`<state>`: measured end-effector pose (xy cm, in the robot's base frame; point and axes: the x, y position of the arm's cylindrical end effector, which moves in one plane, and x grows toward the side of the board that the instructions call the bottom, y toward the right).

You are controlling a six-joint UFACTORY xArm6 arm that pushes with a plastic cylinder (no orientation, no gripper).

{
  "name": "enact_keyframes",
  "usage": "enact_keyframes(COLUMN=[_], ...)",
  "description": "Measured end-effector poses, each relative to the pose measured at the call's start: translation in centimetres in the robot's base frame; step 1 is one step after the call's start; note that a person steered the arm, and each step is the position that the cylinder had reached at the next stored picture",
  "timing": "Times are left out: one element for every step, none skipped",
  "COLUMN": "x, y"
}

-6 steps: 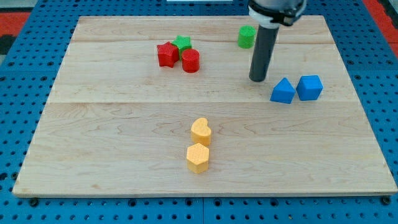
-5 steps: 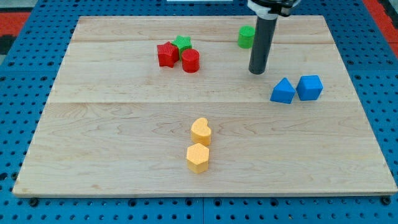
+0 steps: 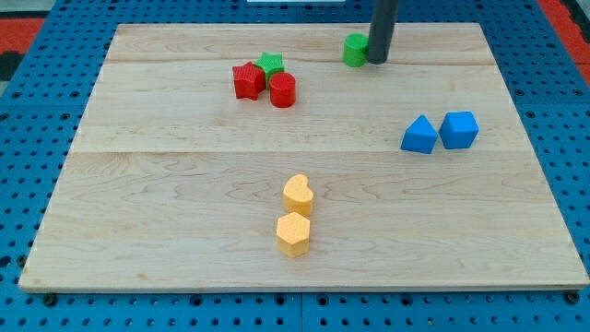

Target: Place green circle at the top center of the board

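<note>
Green circle (image 3: 355, 50) upright (axis vertical), my tip (image 3: 377, 61) touching its right; no claw.

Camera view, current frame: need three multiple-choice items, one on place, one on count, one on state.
1. Where is my tip relative to the green circle?
A. on its right, touching
B. far to its left
C. below the yellow blocks

2. How many blue blocks are on the board?
A. one
B. two
C. three

3. How do the red star, green star and red cylinder lie?
A. scattered
B. stacked
C. clustered together

Answers: 1 A, the rod's end meets the circle's right side. 2 B, a blue triangle and blue cube sit side by side. 3 C, the three sit bunched together.
</note>
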<state>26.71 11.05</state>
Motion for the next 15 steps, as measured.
enact_keyframes(x=[-1.1,-2.1,-5.2,-5.6,-7.4,-7.4,-6.0,0.5,-0.4,-5.6,-7.6,-7.6,-7.4,-5.9,1.9], y=[-0.1,-2.6,-11.1,-8.4,-10.2,-13.2,-20.4,-24.1,-30.3,-35.3,-34.7,-32.3,-28.4,-16.1,-13.3])
